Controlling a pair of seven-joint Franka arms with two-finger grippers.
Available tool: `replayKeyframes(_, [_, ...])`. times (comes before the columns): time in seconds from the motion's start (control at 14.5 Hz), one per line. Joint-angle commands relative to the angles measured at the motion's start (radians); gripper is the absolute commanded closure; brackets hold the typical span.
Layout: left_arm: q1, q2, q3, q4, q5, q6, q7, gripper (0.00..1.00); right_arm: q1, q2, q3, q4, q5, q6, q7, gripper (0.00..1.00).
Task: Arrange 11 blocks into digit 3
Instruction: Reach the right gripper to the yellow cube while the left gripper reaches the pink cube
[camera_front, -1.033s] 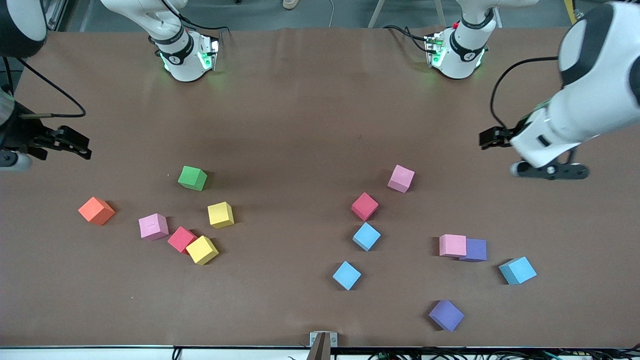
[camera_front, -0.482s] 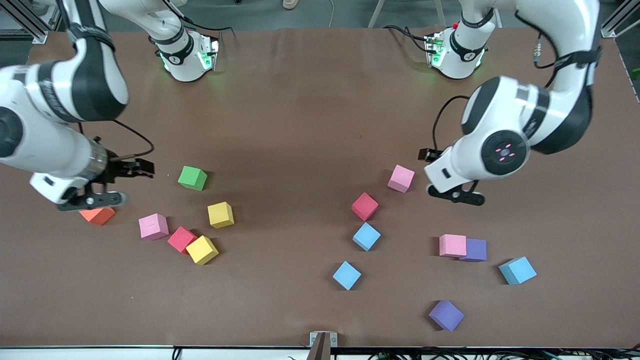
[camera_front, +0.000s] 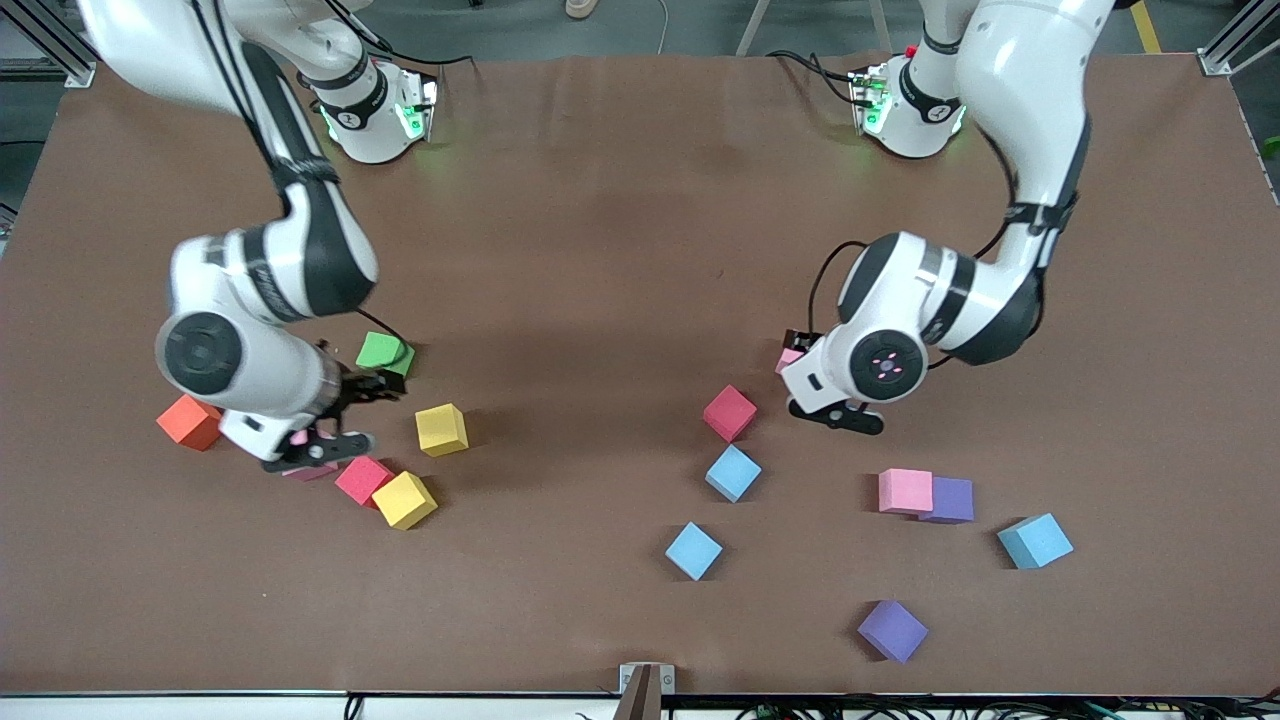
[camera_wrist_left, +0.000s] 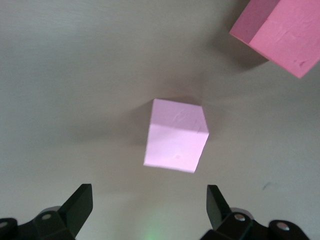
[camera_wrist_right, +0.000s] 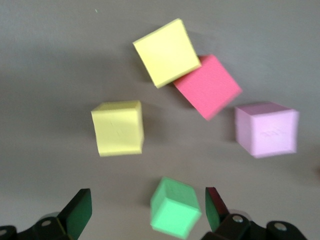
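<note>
No part of the digit 3 is laid yet, so we judge that the first picks are the step in hand. We read the front view as a clock, with 12 toward the bases. The cubes lie scattered on the table in two loose groups, one at about 8 o'clock from its middle and one at about 4 o'clock. The left gripper hangs over a pink cube in the 4 o'clock group. Its fingers stand apart and hold nothing, and the cube lies on the table just ahead of the gap between them. A red cube rests near this pink one, at about 8 o'clock from it and not touching it. The right gripper is over the 8 o'clock group, also with its fingers apart and empty. A green cube sits almost between its fingertips, turned at an angle to them. A yellow cube lies at about 5 o'clock from the green one, well apart. The orange cube at the edge of this group is not needed, we think. For the next move, each gripper should centre over its cube, turn the wrist so that the fingers face two flat sides, go down and close. The green cube needs the larger turn. We would then carry the cubes to the bare middle of the table to begin the column.
</note>
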Motion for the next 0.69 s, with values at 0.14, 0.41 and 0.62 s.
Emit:
replayKeyframes(0.14, [-0.008, 0.052, 0.003, -0.026, 0.001, 0.129, -0.040, 0.00, 0.029, 0.104, -0.006, 0.049, 0.074, 0.088, 0.022, 0.00])
replayKeyframes(0.41, [-0.027, 0.095, 0.004, -0.041, 0.005, 0.180, -0.061, 0.01, 0.028, 0.141, -0.006, 0.063, 0.072, 0.120, 0.021, 0.00])
replayKeyframes(0.62, [-0.042, 0.079, 0.004, -0.086, 0.007, 0.180, -0.060, 0.03, 0.029, 0.155, -0.006, 0.058, 0.072, 0.151, 0.021, 0.00])
